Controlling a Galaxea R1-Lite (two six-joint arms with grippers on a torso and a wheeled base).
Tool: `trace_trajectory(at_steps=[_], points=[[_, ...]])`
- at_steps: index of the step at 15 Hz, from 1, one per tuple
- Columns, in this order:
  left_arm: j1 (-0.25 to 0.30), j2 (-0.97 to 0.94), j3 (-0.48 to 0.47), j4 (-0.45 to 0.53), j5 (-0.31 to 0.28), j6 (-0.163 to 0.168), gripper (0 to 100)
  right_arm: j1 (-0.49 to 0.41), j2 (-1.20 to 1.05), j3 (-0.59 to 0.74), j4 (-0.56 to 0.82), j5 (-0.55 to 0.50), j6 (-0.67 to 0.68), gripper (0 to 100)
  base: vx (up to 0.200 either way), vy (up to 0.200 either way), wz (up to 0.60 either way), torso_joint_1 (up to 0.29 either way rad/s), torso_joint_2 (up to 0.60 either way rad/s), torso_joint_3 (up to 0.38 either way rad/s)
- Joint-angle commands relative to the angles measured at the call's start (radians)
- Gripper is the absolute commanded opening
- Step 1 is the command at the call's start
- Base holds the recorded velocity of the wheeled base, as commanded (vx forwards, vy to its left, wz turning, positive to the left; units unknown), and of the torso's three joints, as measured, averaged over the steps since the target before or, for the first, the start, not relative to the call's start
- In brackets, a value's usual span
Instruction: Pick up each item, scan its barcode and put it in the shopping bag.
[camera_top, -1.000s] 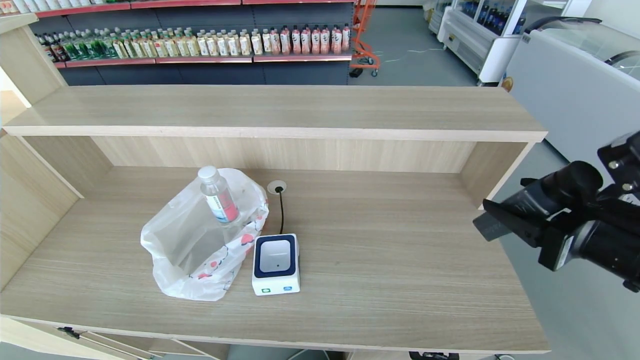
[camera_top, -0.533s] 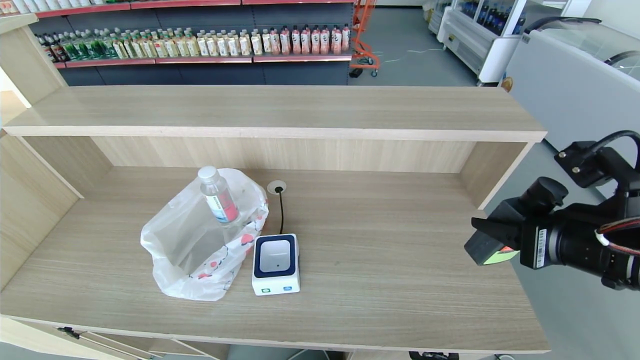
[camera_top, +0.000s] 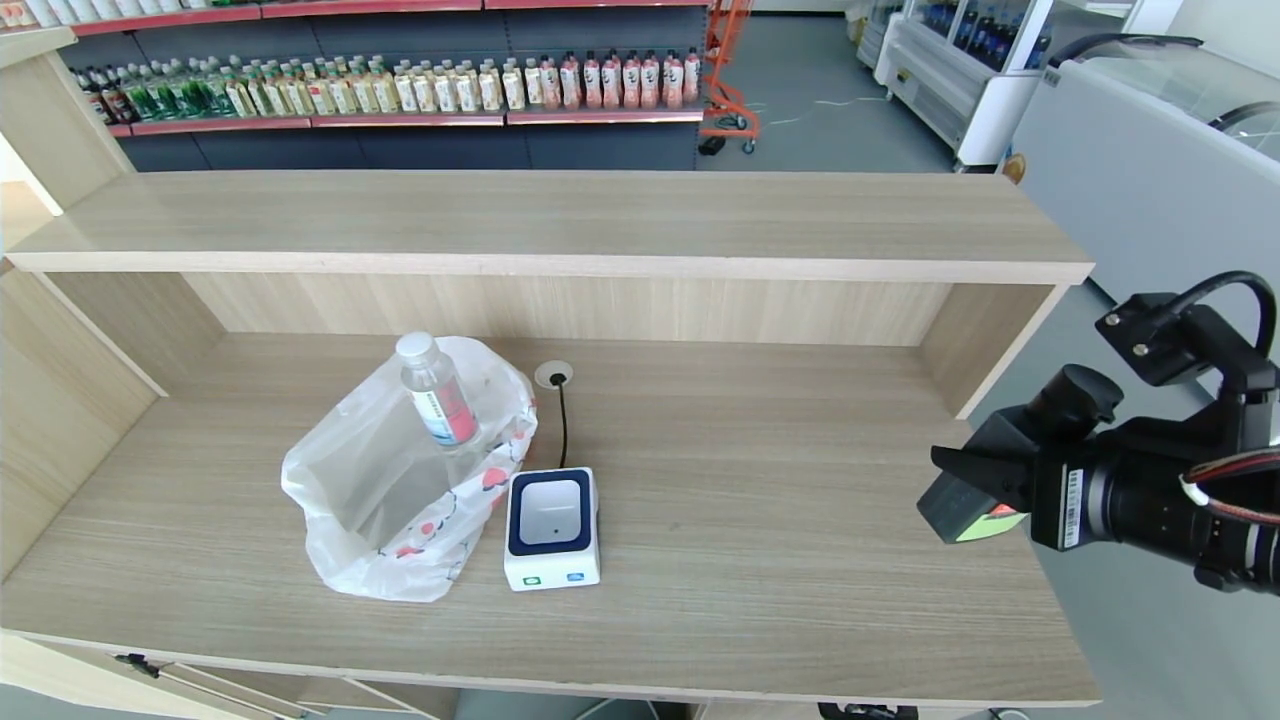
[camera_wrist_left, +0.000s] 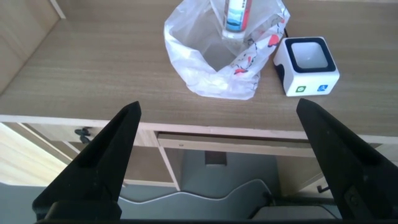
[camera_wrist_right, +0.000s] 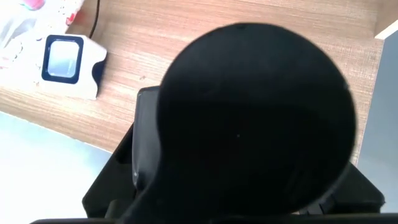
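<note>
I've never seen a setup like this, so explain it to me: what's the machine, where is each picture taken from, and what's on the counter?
This is a two-armed robot at a shop checkout. The wide picture comes from a camera on its head, looking down at the wooden counter. On it sit a white shopping bag with a bottle standing inside, and beside the bag a small barcode scanner with its cable. Near the counter's right end, the right gripper appears to hold a dark item.

The other two pictures come from cameras on the wrists. The left one looks past the open left gripper toward the bag and scanner. In the right one, a round black shape sits close to the lens, with the scanner beyond.
</note>
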Motion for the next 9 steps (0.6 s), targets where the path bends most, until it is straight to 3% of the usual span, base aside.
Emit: trace_trajectory(at_steps=[1,9], points=[[-0.001,0.002,0.001,-0.002,0.0,-0.002,100,0.009,-0.019,0.009,-0.001,0.002,0.001,0,0.0,0.0,0.0,0.0,0.0,0.0],[0.001,0.002,-0.001,0.0,0.0,0.002,100,0.065,0.059,-0.025,-0.009,0.019,0.022,0,0.0,0.2,0.0,0.005,0.0,0.001]])
